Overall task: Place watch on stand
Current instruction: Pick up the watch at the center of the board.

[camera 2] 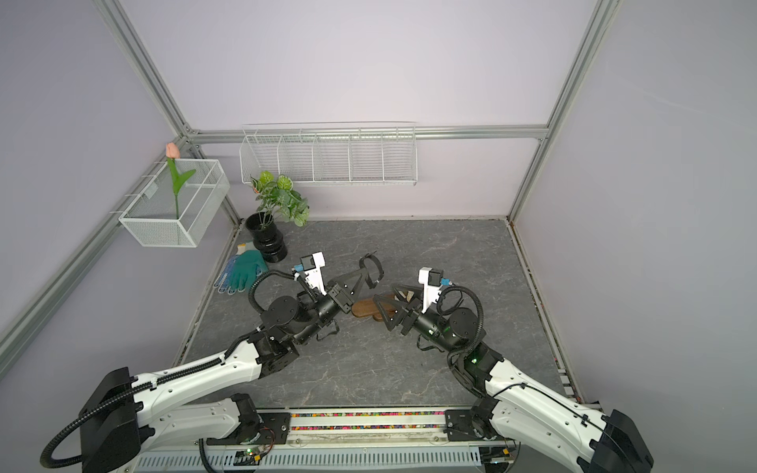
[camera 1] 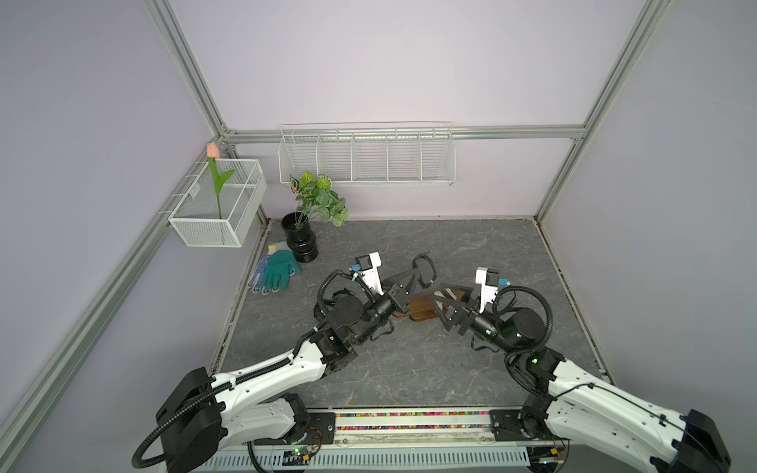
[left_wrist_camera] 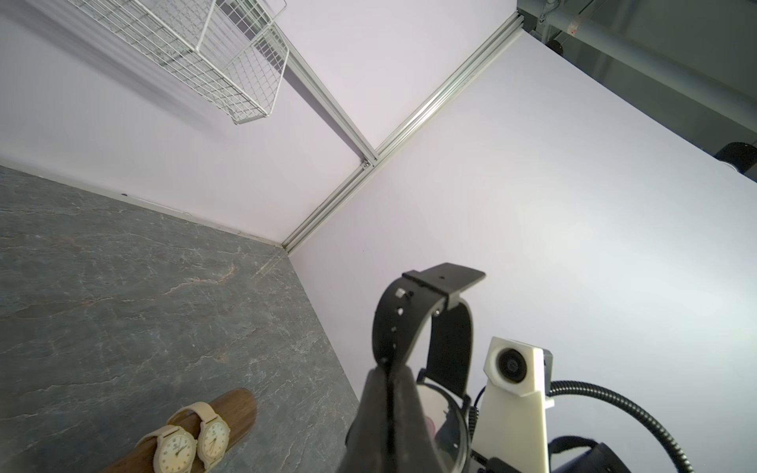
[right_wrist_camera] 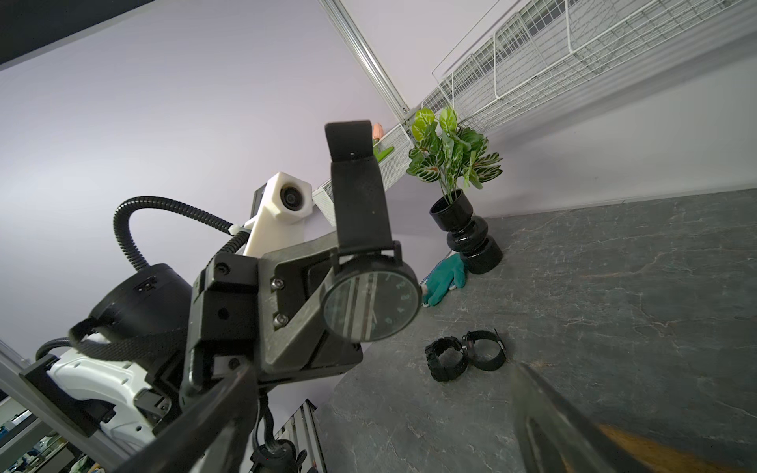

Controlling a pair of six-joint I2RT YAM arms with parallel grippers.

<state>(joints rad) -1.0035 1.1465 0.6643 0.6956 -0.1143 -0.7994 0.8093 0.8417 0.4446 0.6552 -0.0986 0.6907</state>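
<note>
Gripping black watch (camera 1: 426,267) by strap in left jaws, raised just beyond stand (camera 1: 418,308). Right jaws apart, empty, over its right part. Lies left-right, free part probably nearer left arm.

Surface (camera 1: 409,368): grey stone-look slab, pale veins, matt.
Stand (left_wrist_camera: 241,407): brown wood, smooth, low sheen.
Black watch (right_wrist_camera: 370,305): matt rubbery strap, glossy glass face catching reflections.
Cream watches (left_wrist_camera: 213,438): smooth cream straps, pale dials.
Left pincer (left_wrist_camera: 389,376): dark plastic, matt, slightly grainy.
Vase (right_wrist_camera: 471,241): black, ribbed, high gloss.
Wire shelf (camera 1: 368,159), mesh basket (camera 1: 217,204): white-coated metal.
Gloves (camera 1: 280,270): knit cloth, one green, one white with blue dots.
Frame rails (camera 1: 512,132): bare silvery metal, satin.
</note>
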